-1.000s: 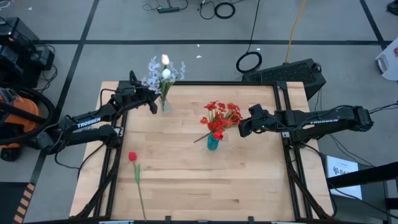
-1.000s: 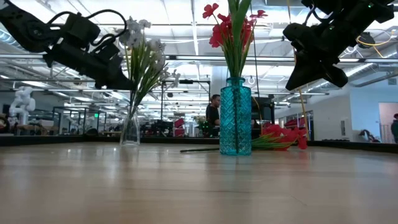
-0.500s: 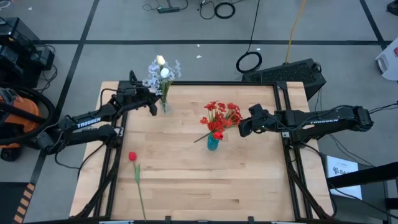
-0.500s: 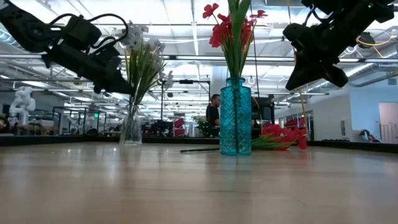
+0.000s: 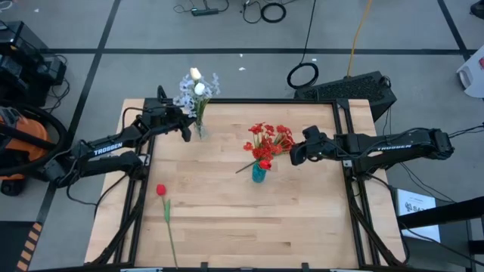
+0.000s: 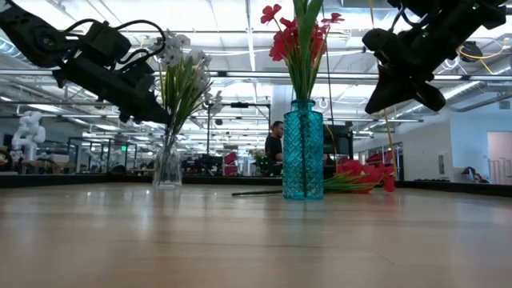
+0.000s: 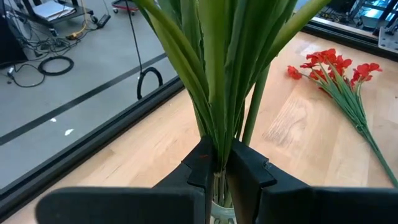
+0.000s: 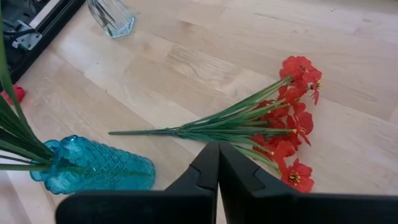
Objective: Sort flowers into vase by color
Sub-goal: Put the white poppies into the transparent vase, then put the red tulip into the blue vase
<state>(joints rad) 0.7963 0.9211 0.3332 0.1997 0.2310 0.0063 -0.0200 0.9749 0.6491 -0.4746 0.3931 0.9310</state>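
My left hand pinches white flowers in the clear vase; my pressed-together right hand waits; two red flowers remain on the table

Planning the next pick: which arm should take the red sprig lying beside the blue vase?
Right. The right gripper hangs just beside the red sprig and blue vase; the left gripper is shut on stems in the clear vase.

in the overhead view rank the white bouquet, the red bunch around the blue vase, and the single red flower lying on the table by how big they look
1. Red bunch around the blue vase: widest spread.
2. White bouquet: somewhat smaller, though standing taller brings it nearer the camera.
3. Single red flower: smallest bloom, despite its long thin stem.
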